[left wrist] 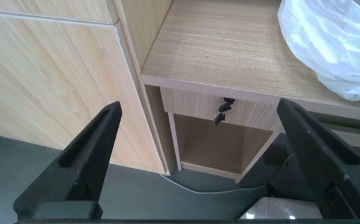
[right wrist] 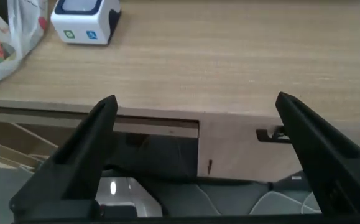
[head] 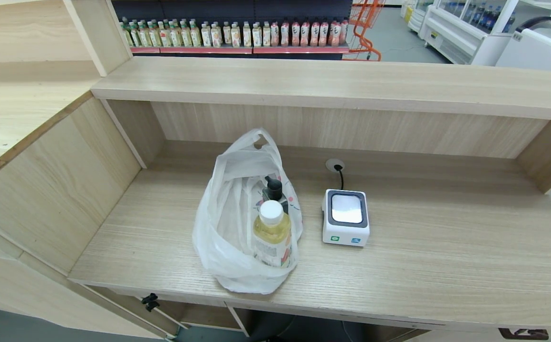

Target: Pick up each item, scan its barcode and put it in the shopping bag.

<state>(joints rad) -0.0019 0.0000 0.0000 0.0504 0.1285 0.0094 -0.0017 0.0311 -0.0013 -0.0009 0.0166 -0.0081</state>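
Bag (head: 214, 228) stands on tabletop (head: 446, 247), left of centre, near front edge. Inside it: bottle (head: 271, 233) and pump bottle (head: 273, 188). Scanner (head: 346, 216) just beside bag, mid-tabletop. Left tool (left wrist: 199, 107) and right tool (right wrist: 196, 99) both spread wide, empty, above tabletop height, just beyond front edge.

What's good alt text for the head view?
A white plastic shopping bag stands on a wooden checkout counter, holding a yellow drink bottle and a black pump dispenser. A white barcode scanner sits beside it.

The left end effector (left wrist: 198, 109) and right end effector (right wrist: 195, 99) bear matte black fingers (left wrist: 86, 155) (long tapering wedges).
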